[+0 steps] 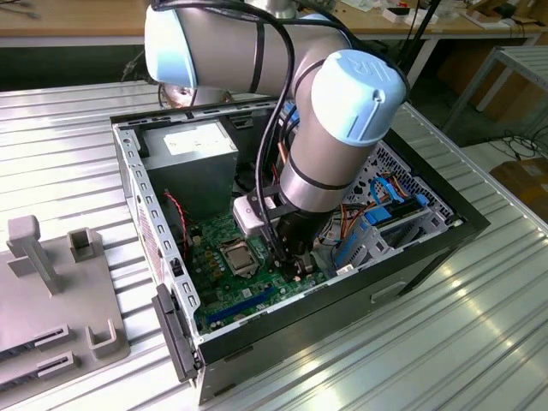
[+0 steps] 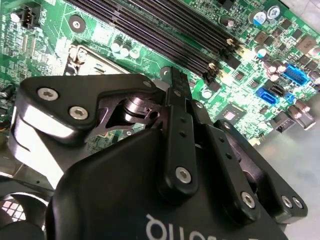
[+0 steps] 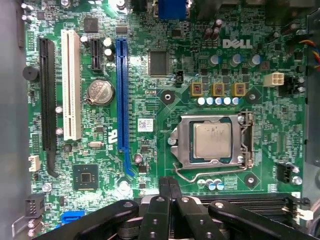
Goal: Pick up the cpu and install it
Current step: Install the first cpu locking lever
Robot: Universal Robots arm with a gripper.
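The cpu (image 3: 212, 141), a small silvery square, lies flat inside the dark metal-framed socket (image 3: 186, 145) on the green motherboard (image 3: 150, 145). In the exterior view the cpu (image 1: 241, 255) sits just to that view's left of my gripper (image 1: 291, 264). My gripper (image 3: 170, 186) is shut, its two black fingers pressed together with nothing between them. Their tips hover beside the socket's wire lever (image 3: 192, 178), over the black memory slots (image 3: 240, 202). In the second wrist view the shut fingers (image 2: 179, 95) point toward the memory slots (image 2: 165, 25), with a corner of the socket (image 2: 82, 54) beside them.
The motherboard lies in an open computer case (image 1: 428, 248) on a ribbed metal table (image 1: 68, 154). A grey power supply (image 1: 193, 154) and blue cables (image 1: 377, 223) crowd the case around my arm. Blue, white and black expansion slots (image 3: 121, 90) run beside the socket. Grey fixtures (image 1: 51, 282) stand outside the case.
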